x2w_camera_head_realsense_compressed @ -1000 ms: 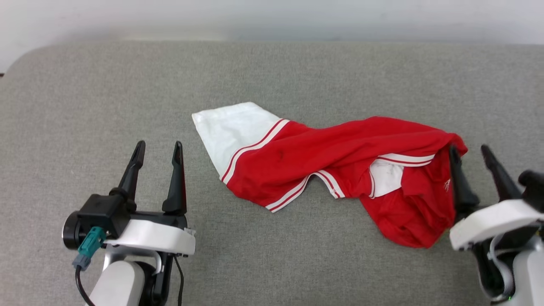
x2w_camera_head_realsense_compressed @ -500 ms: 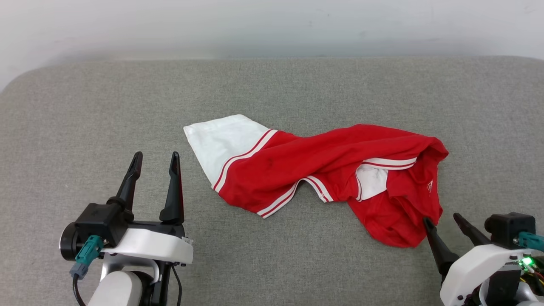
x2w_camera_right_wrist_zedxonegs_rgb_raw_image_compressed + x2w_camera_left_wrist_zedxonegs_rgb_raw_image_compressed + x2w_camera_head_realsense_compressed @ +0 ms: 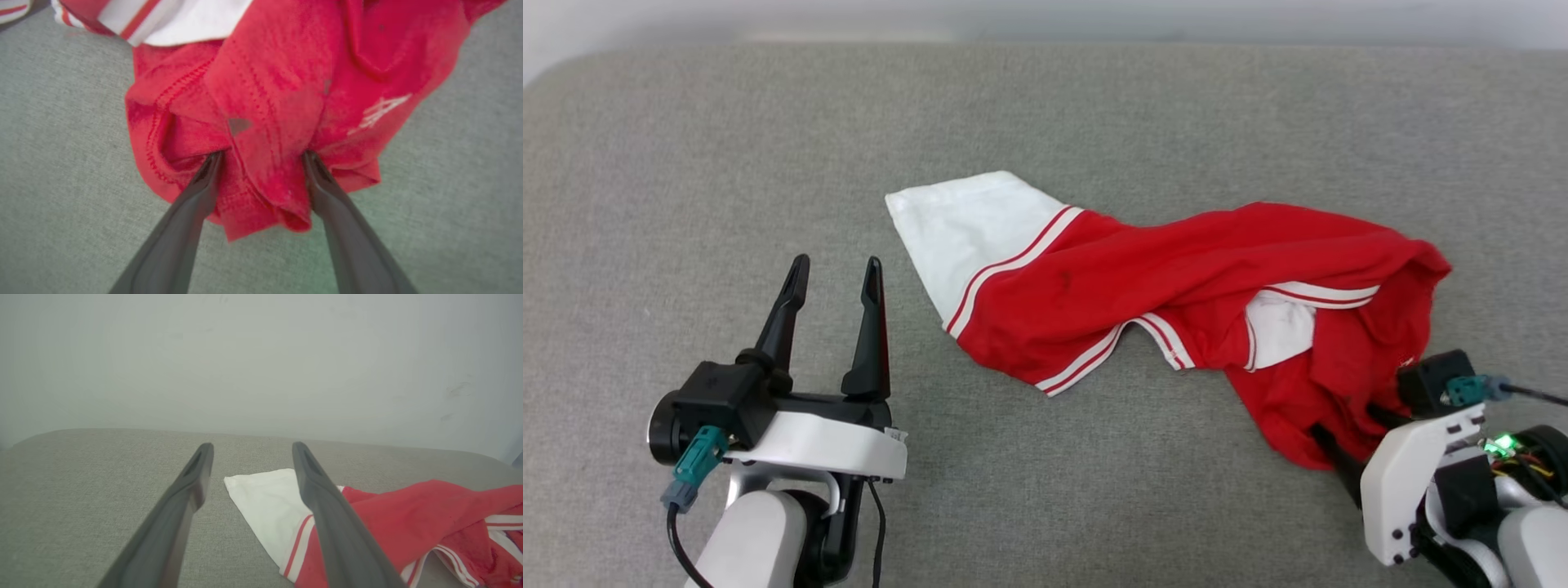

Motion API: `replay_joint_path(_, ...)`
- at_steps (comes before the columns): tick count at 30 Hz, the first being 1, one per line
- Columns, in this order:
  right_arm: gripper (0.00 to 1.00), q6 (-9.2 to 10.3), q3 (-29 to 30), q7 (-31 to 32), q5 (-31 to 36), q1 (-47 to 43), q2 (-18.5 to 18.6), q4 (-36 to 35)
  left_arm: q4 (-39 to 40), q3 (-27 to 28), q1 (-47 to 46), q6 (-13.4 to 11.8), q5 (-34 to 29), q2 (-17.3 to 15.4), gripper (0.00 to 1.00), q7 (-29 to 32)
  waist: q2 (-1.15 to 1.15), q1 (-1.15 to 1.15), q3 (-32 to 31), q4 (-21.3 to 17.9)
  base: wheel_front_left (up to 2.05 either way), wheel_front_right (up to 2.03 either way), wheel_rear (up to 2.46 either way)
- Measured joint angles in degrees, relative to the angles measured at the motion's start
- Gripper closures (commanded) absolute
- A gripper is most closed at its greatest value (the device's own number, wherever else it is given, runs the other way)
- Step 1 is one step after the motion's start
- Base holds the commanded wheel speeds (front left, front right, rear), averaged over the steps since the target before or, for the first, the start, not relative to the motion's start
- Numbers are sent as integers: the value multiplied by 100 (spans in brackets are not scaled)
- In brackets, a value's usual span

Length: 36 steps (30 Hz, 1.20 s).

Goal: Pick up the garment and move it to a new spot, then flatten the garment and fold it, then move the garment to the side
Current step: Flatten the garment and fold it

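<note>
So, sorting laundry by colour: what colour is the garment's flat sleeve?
White sleeve, clearest in head view.

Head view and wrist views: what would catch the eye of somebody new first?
The red garment lies crumpled across the middle of the grey padded surface, with one white sleeve spread flat at its left end. The right tool, open, is pushed into the garment's near right end, with a red fold between its jaws. The left tool is open too, left of the white sleeve and apart from it.

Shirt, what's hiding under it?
The grey cushion lies under the shirt. The right gripper's open fingers poke into its folds; their tips, and anything else beneath, are covered.
</note>
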<state>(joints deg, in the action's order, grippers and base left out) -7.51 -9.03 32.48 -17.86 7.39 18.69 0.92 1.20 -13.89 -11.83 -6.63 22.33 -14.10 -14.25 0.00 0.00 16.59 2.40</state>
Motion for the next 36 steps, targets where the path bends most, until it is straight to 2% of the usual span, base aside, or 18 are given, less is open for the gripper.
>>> replay_joint_path(6, 0, 0, -313, 497, -356, 298, 318, 458, -63, 18, -119, 35, -24, 57, 0, -41, 0, 0, 271, 178, 0, 0, 0)
replay_joint_path(7, 16, 1, -321, 581, -435, 335, 331, 506, -74, 25, -122, 40, -27, 66, 0, -48, 0, -1, 299, 196, 0, 0, 0)
replay_joint_path(8, 80, 1, -348, 645, -458, 372, 372, 534, -86, 30, -126, 42, -40, 74, 0, -49, 0, -1, 318, 208, 0, 0, 0)
replay_joint_path(9, 100, 1, -358, 700, -499, 412, 407, 568, -92, 35, -129, 42, -41, 86, 0, -55, 0, -1, 332, 215, 0, 0, 0)
replay_joint_path(16, 100, -58, -60, 528, -561, 715, 594, 810, -129, 85, -209, 91, -63, 149, 0, -64, 0, 0, 353, 185, 0, 0, 0)
replay_joint_path(21, 100, -4, 481, 242, -380, 1369, 988, 1174, -121, 84, -273, 120, -102, 178, 0, -65, 0, 2, 449, 187, 0, 0, 0)
replay_joint_path(28, 100, -3, 868, -142, -171, 2123, 1233, 1518, -114, 70, -397, 208, -157, 253, 0, -68, 0, 2, 708, 279, 0, 0, 0)
replay_joint_path(33, 100, -3, 1012, -481, -112, 2577, 1211, 1884, -97, 103, -484, 263, -203, 333, 0, -73, 0, 2, 931, 382, 0, 0, 0)
replay_joint_path(36, 100, -2, 964, -649, -74, 2620, 1072, 2197, -107, 127, -509, 299, -249, 381, 0, -73, 0, 2, 1016, 438, 0, 0, 0)
